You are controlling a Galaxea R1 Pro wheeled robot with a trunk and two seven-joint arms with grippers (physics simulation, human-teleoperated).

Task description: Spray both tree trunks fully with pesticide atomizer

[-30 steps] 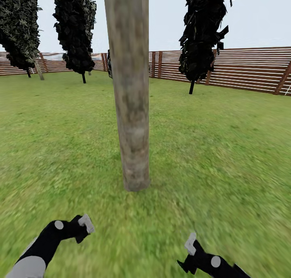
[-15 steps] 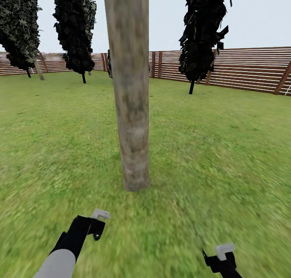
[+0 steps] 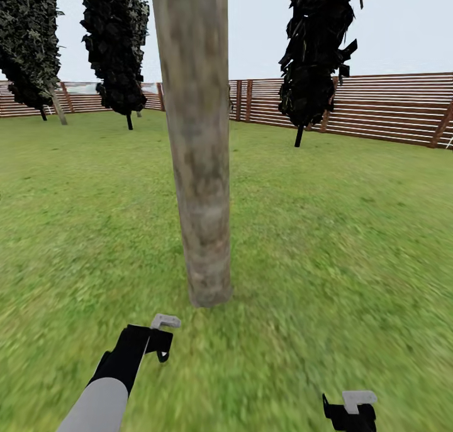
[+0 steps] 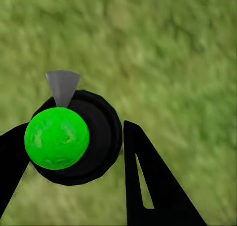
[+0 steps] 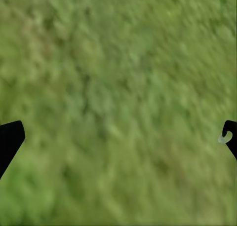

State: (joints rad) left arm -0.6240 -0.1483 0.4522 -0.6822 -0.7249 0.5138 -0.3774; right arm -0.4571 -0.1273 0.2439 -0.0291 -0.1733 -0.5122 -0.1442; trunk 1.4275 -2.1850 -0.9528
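The pesticide atomizer [image 4: 64, 137], black with a green round top and a grey nozzle, sits clamped between the left gripper [image 3: 160, 337]'s 2 fingers [image 4: 153, 186], above the grass floor [image 3: 340, 231] just short of the tree trunk [image 3: 198, 168]. The right gripper [image 5: 118, 137] has its fingers spread wide, holding nothing, over grass. A fence [image 3: 390, 108] lies beyond.

L arm [image 3: 126, 363] up toward trunk [image 3: 198, 168]; R arm [image 3: 351, 413] lower.
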